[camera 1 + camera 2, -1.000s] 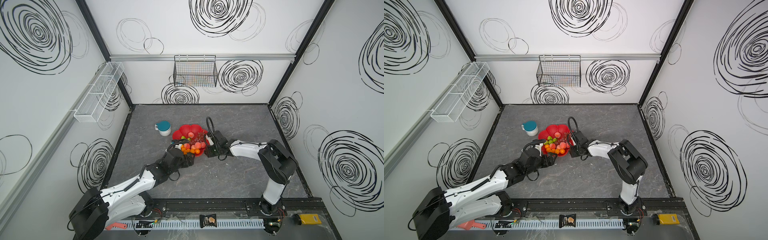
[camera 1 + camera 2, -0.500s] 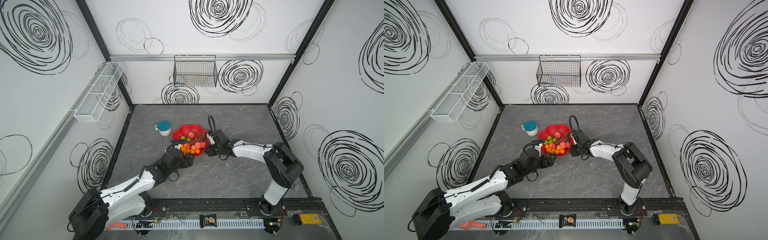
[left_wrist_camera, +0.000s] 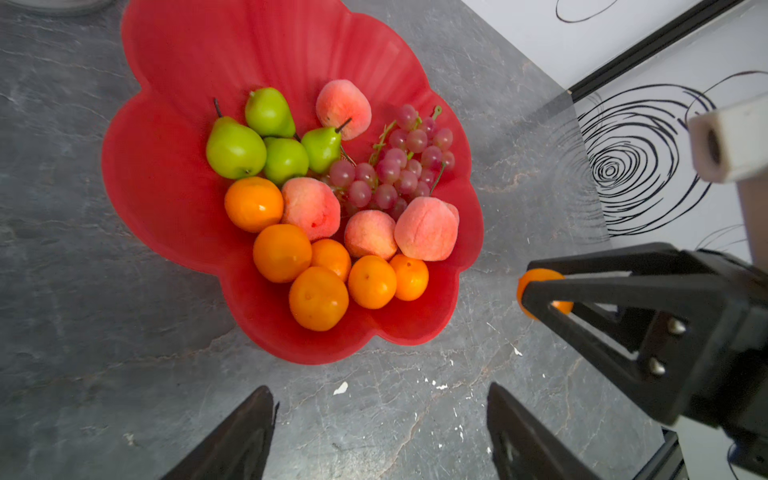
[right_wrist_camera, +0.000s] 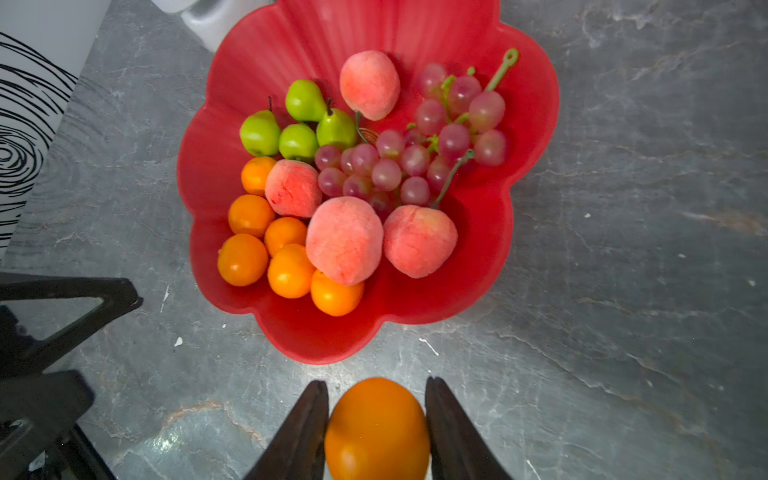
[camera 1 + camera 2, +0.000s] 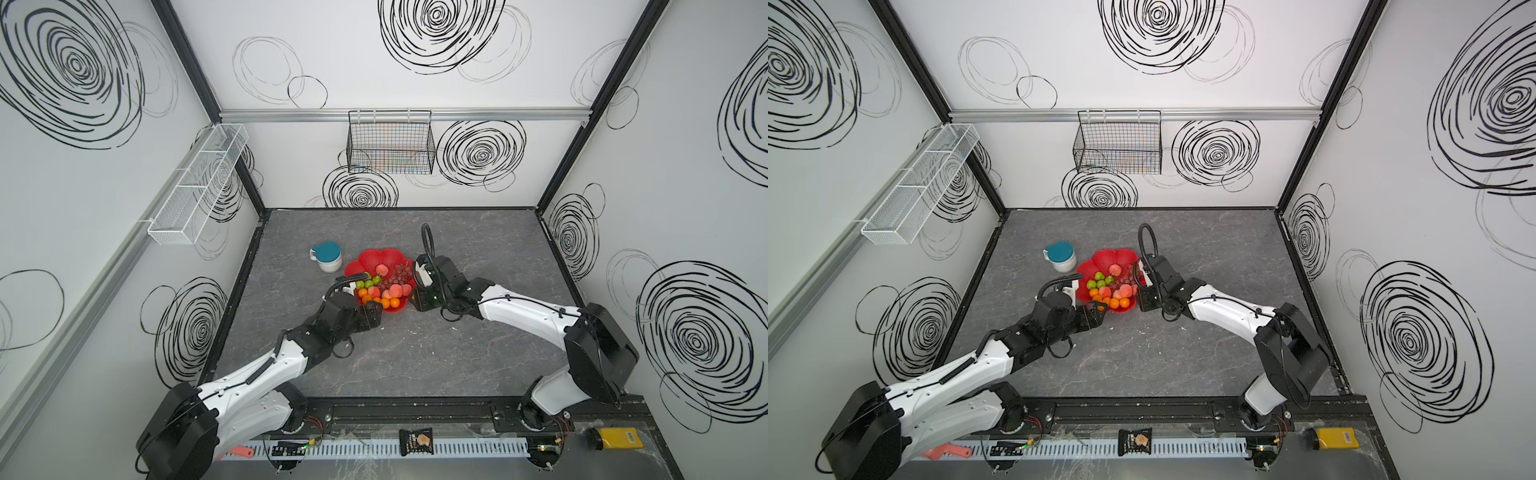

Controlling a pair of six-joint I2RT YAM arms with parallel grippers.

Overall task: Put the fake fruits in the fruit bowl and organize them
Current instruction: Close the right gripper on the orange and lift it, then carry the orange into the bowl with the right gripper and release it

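The red scalloped fruit bowl (image 5: 380, 258) (image 5: 1113, 255) (image 3: 187, 62) (image 4: 528, 108) holds green pears (image 3: 235, 149), a grape bunch (image 3: 399, 166), peaches (image 3: 426, 228) and several oranges (image 3: 318, 297). My right gripper (image 4: 376, 380) (image 5: 415, 300) (image 5: 1142, 302) hovers just off the bowl's right near edge, shut on one more orange (image 4: 376, 428) (image 3: 540, 277) just outside the bowl's rim. Off the bowl's near left edge, my left gripper (image 3: 380, 399) (image 5: 375, 311) (image 5: 1098, 311) stands open over bare table with nothing between its fingers.
A white mug with a teal lid (image 5: 326, 257) (image 5: 1060, 257) stands just left of the bowl. A black wire basket (image 5: 390, 143) hangs on the back wall and a white mesh shelf (image 5: 195, 187) on the left wall. Grey tabletop surrounds the bowl.
The right arm's elbow has swung slightly right while its gripper stays at the bowl's right edge with the orange. The left arm has hardly moved.
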